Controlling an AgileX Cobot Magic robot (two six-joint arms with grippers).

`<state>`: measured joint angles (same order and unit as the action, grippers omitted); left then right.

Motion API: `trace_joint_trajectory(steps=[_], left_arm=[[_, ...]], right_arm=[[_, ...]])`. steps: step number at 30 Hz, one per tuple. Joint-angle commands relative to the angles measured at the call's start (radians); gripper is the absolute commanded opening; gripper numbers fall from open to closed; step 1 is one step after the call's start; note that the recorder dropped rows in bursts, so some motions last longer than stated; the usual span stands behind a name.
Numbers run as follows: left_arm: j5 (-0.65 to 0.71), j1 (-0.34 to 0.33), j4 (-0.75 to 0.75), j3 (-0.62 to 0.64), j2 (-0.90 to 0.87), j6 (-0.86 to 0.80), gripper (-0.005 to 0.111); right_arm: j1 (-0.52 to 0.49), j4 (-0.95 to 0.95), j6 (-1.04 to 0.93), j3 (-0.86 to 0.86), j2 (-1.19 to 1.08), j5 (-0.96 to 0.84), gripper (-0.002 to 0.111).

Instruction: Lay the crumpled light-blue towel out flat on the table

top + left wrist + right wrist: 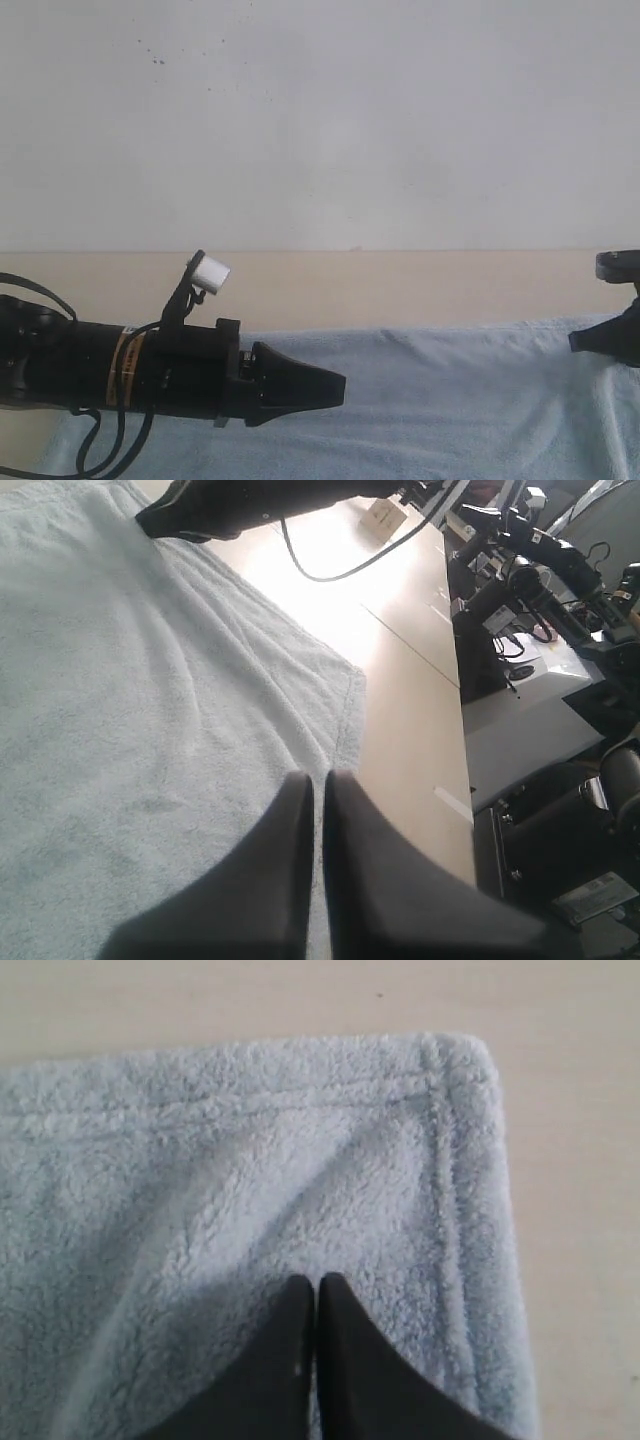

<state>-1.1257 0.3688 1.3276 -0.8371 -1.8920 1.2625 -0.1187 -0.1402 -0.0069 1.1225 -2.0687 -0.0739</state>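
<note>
Fingers (285, 850) of the left gripper (320, 777) are pressed together, with only a thin slit between them and nothing caught in it. They point out over the towel (450, 400); I cannot tell whether the tips touch the cloth. The right gripper (317, 1278) has its fingers (350, 1360) pressed together too, with nothing between them, and they sit just above the pile close to a towel corner (460, 1050).

The towel lies on the near part of the table (400, 285). It runs from under the left arm (120, 365) across to the right edge of the exterior view, and its near edge is cut off by the frame. Its far hem lies nearly straight, with a bare strip of table between it and the white wall (320, 120). The cloth looks mostly flat, with shallow soft ridges near both grippers. The corner by the right gripper lies flat with its stitched hem showing and bare table on two sides.

The left arm reaches in from the left, low over the towel, with a small white block (211, 272) on a stalk on top. In the left wrist view the right arm (220, 505) hangs over the towel's right end, trailing a black cable (320, 578).
</note>
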Motion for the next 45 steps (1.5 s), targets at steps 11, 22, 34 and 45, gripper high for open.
trace_joint_trajectory(steps=[11,22,34,45], left_arm=[[0.469,-0.049,0.098,-0.004,0.005,-0.214,0.004],[0.938,-0.049,0.313,0.032,0.306,0.225,0.004],[0.960,-0.049,0.410,0.361,0.623,0.293,0.004],[0.912,-0.047,0.417,0.472,0.661,-0.018,0.004]], right_arm=[[-0.017,0.015,-0.014,-0.006,0.235,-0.698,0.001],[-0.003,0.211,-0.054,-0.355,0.548,-0.424,0.001],[0.416,0.614,-0.587,-0.482,0.660,-0.420,0.001],[0.195,-0.105,0.228,-0.484,0.660,-0.672,0.001]])
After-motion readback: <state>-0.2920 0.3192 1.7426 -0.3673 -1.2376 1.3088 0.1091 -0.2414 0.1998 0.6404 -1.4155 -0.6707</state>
